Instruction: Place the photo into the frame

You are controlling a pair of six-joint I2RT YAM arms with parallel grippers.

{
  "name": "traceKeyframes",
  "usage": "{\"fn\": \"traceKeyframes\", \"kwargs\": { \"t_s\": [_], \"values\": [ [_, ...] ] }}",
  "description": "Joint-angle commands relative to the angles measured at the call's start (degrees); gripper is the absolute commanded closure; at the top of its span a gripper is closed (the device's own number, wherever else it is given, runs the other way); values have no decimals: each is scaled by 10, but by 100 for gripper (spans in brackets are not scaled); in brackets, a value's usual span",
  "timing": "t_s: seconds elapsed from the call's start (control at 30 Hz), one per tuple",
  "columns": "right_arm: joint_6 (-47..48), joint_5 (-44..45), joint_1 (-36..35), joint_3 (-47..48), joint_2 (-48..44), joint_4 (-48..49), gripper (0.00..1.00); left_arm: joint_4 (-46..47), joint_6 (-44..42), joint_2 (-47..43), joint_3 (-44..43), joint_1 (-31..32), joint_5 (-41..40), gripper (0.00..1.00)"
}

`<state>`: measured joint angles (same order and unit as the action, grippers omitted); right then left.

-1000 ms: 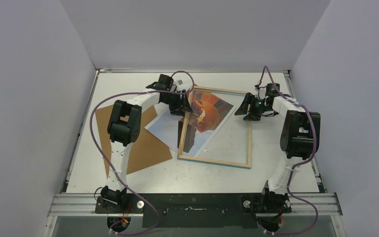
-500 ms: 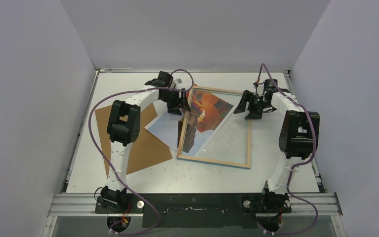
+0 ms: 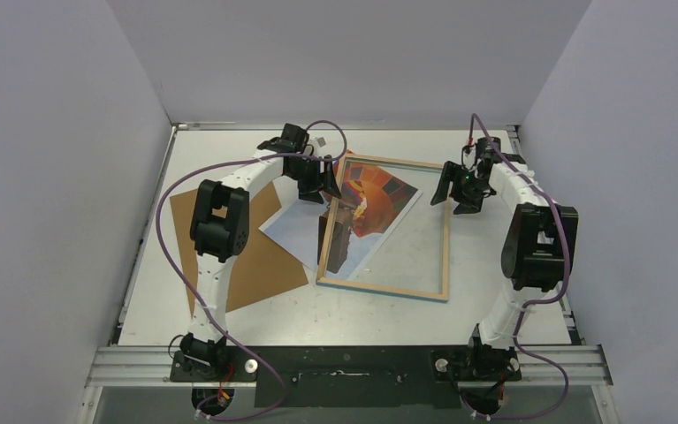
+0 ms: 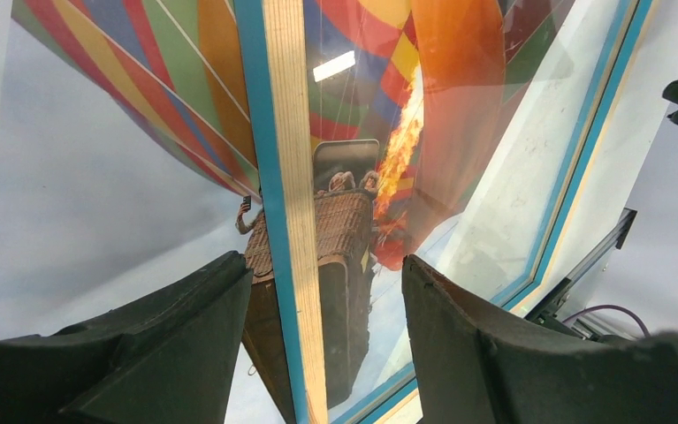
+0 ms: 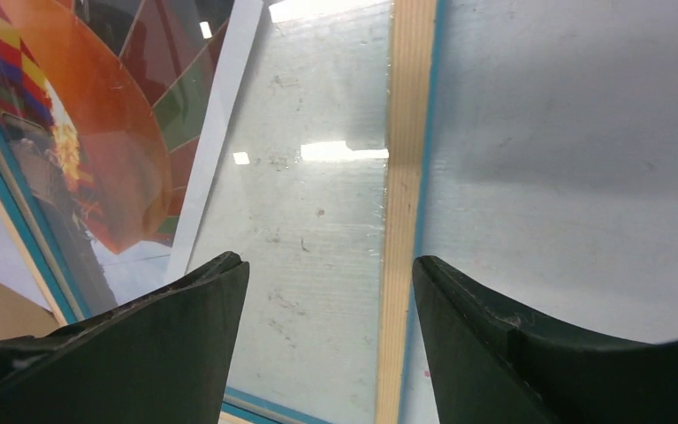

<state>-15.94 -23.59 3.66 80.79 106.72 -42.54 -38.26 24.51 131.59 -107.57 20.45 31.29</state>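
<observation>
Two arms reach out over the table [image 3: 361,316], one on each side of the frame [image 3: 384,290], which lies flat a little beyond the middle of the tabletop, closer to the far edge than the near one and turned slightly askew, its pale wood side up. The photo [image 3: 293,231] sits underneath it at a slant: most of the balloon shows through the pane, while the near-left part of the print pokes out past the frame's left rail and overlaps a brown board [image 3: 251,269] lying toward the left edge. The left gripper [image 3: 322,189] hangs over the far end of the frame's left rail. From its wrist camera the left gripper [image 4: 322,291] is spread wide, with the wood-and-turquoise rail of the frame [image 4: 284,132] running up between the two dark fingers [image 4: 180,331] and the balloon print [image 4: 140,84] passing beneath that rail. The right gripper [image 3: 460,196] hovers at the far end of the right rail, toward the far-right corner of the tabletop. Its own view shows the right gripper [image 5: 328,291] also spread apart and holding nothing, straddling the frame's [image 5: 408,132] right rail, with bare table [image 5: 574,106] on one side and the pane with the photo's [image 5: 96,124] white edge on the other. Whether either set of fingers touches the frame I cannot tell.
</observation>
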Motion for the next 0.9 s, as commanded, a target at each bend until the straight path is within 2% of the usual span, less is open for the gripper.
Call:
{"fn": "traceKeyframes", "kwargs": {
  "t_s": [0.0,0.27,0.47,0.7,0.87],
  "values": [
    [-5,63,-4,16,-36,-11,31,-7,-18,-36,-30,-4,-4,38],
    [-22,104,-11,-5,-30,-5,29,-9,-11,-28,-25,-1,-1,37],
    [-46,100,-22,-26,-12,7,28,-9,21,-34,-9,16,-56,37],
    [-72,79,-24,-49,-3,34,29,12,43,-32,6,23,-18,37],
    [-76,54,-11,-48,22,43,30,25,64,-23,9,22,31,43]
  ]
}}
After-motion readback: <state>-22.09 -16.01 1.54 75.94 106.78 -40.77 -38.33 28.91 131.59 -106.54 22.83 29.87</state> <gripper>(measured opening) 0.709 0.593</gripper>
